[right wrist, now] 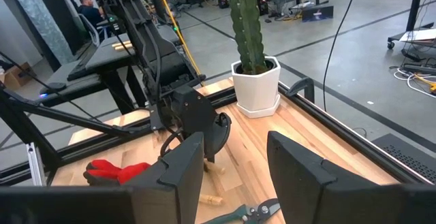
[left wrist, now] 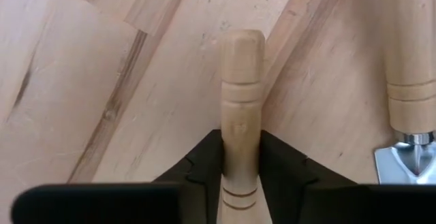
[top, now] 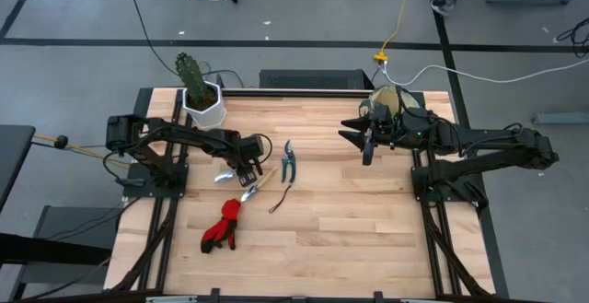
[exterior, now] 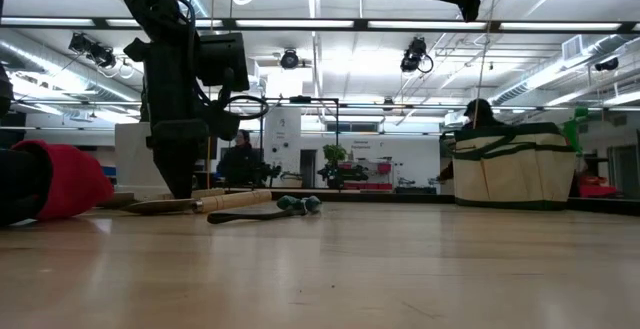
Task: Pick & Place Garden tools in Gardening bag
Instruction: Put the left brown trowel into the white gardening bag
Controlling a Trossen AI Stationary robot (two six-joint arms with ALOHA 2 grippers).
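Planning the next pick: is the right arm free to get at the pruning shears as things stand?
Probably yes. The right hand is open, empty and raised near the gardening bag; the pruning shears lie uncovered on the table, clear of the left hand at a wooden handle.

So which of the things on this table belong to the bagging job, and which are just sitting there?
Job:
wooden tool handle, between the left gripper fingers
second wooden-handled tool
pruning shears
red gloves
dark cord
gardening bag, right gripper above it

Just there:
cactus pot
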